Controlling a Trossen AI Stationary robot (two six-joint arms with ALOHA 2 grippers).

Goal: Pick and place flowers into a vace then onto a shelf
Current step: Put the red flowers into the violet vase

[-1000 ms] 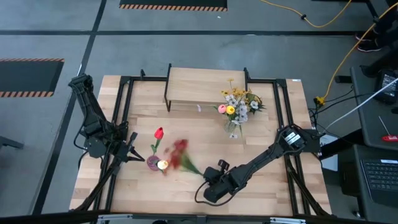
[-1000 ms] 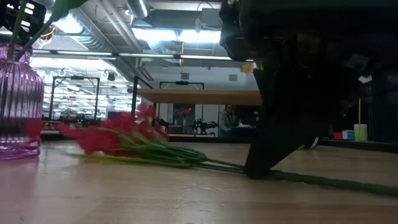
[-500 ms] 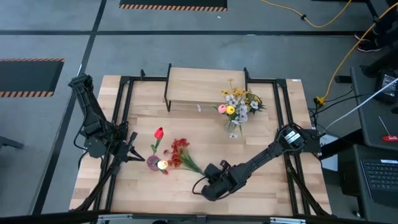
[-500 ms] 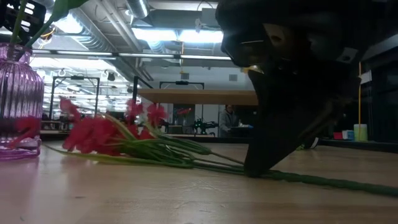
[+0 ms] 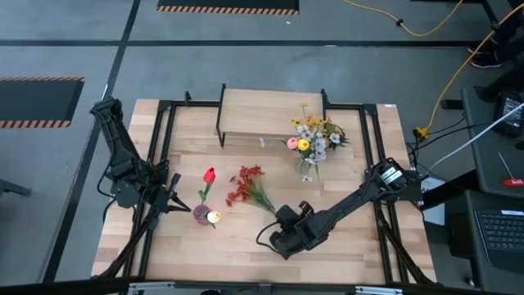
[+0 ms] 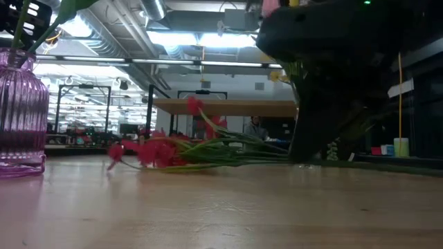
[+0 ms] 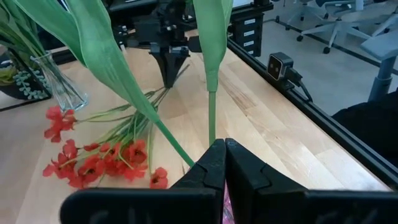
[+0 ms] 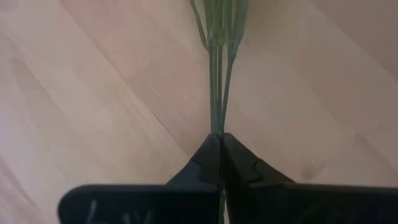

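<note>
A red berry spray [image 5: 244, 187] lies on the table, blossoms toward the far-left, green stalks running to my right gripper [image 5: 279, 215], which is shut on them. A purple ribbed vase [image 5: 201, 214] stands left of it with a red tulip [image 5: 209, 174] and a yellow bloom [image 5: 214, 217] inside. My left gripper [image 5: 184, 206] is shut at the vase's mouth. A clear vase [image 5: 307, 168] of yellow, white and pink flowers stands near the shelf [image 5: 270, 115]. My left gripper [image 7: 219, 148] has its fingers closed at the purple vase's rim; a pink sliver of glass [image 7: 224, 202] shows between them. It comes from the table's left. The vase [image 6: 21, 111] stands upright on the table. My own fingers hide the exact place of contact. My right gripper [image 8: 217, 138] pinches the spray's bundled stalks near their cut end [image 8: 217, 121], fingers in line with the stalks. It comes low from the table's near-right. The blossoms [image 6: 156, 152] rest on the table and the stalks rise a little toward the fingers.
The shelf stands at the table's far middle on black legs, its top board [image 6: 221, 106] bare. Black frame rails [image 5: 160, 139] run along both sides of the table. Open wood lies between the spray and the shelf, and along the near edge.
My right gripper has moved toward the far edge and a little right, and has closed on the stalks. The spray has been dragged across the table: its blossoms have swung from beside the purple vase toward the far edge, and now lie apart from the vase.
</note>
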